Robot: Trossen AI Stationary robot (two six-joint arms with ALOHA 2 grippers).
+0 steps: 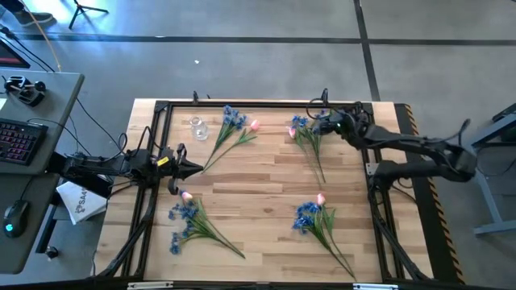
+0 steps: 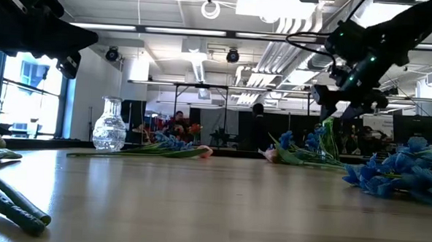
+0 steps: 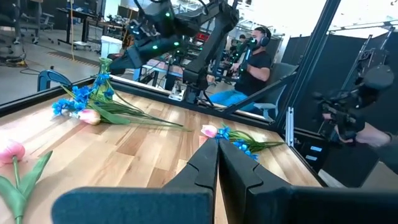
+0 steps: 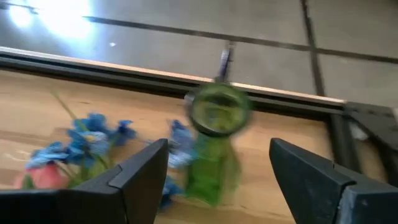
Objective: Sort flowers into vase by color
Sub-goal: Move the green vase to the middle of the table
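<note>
From above, my left gripper (image 1: 196, 168) waits over the table's (image 1: 266, 181) left side, fingers pressed together; its wrist camera confirms the two tips meet. Just beyond it a clear glass vase (image 1: 197, 127) stands upright near the far edge. Four bunches of flowers lie flat: one beside the vase (image 1: 232, 129), one near the left front (image 1: 189, 221), one at the far right (image 1: 308, 138) and one at the right front (image 1: 318, 219). My right gripper (image 1: 321, 120) hovers at the far right bunch's blossom end, fingers spread, as its wrist camera shows. That camera also shows a green vase (image 4: 214, 140), blurred, between the fingers; I cannot tell whether they touch it, and the overhead picture hides it under the arm. The low camera cuts off the nearest stems (image 2: 8, 196).
</note>
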